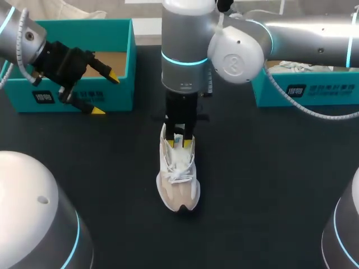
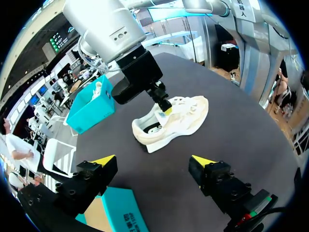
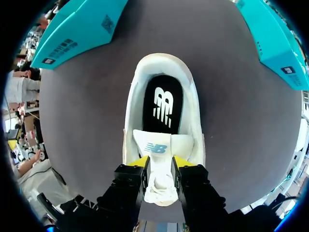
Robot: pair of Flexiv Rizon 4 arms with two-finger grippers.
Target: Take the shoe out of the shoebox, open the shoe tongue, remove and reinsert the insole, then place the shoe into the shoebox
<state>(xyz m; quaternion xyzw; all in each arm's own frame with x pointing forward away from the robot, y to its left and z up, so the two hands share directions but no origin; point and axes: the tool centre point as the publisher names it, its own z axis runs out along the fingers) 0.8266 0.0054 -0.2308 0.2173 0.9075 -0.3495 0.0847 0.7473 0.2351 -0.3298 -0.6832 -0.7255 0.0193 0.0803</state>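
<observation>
Sitting mid-table (image 1: 269, 185), the white-and-beige sneaker (image 1: 178, 179) shows a black insole (image 3: 163, 104). The right gripper (image 3: 160, 162) is clamped on its tongue (image 3: 157, 147), covering the tongue's lower part. The left gripper (image 2: 153, 160) hangs spread apart by the teal shoebox (image 1: 73, 95), partly blocking its inside.

Print shows in a handful of places, though only some of it is clear enough for me to spell out. The left box (image 1: 120, 84) has a dark left label (image 1: 45, 97) with white characters on its near wall, at the left end. The right box (image 1: 269, 96) has a matching right label (image 1: 321, 89) on its near wall. The right wrist view also shows a small code square (image 3: 107, 21) on the left box. On the dark insole (image 3: 164, 81) there is a large white logo (image 3: 163, 105). The white tongue (image 3: 179, 145) bears a small teal mark (image 3: 155, 148). I see no numbers.
</observation>
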